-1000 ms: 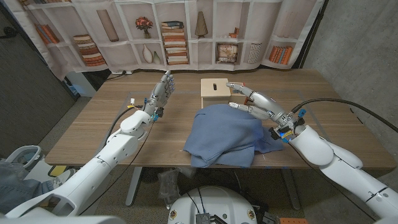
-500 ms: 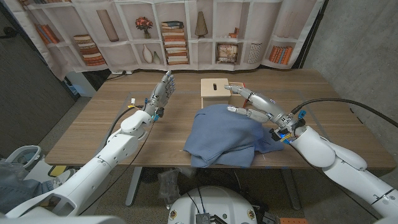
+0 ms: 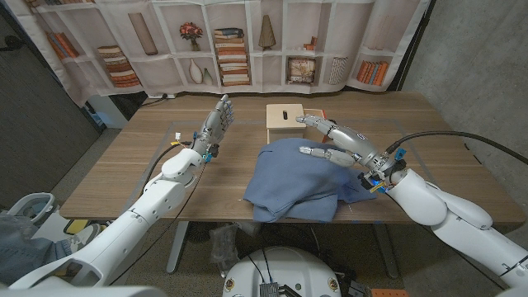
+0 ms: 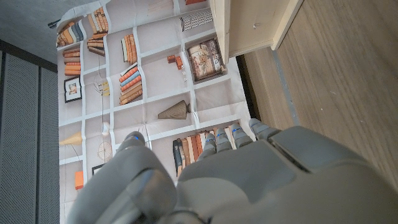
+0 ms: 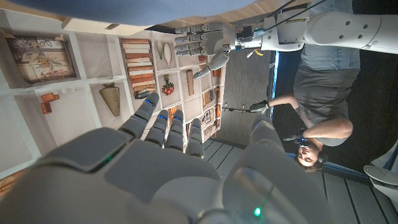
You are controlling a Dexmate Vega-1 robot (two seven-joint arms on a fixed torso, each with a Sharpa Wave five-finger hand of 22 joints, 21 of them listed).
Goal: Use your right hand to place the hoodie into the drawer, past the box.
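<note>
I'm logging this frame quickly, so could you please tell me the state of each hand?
Left hand: open, raised above the table, holding nothing.
Right hand: open, fingers spread over the hoodie, holding nothing.

Even, diffuse indoor light, moderately bright; no glare. Soft shadow under the crumpled blue fabric hoodie (image 3: pixel 297 177) on the brown wooden table (image 3: pixel 124 173). Head view sharp, edges bowed. Wrist views blurred close up.
</note>
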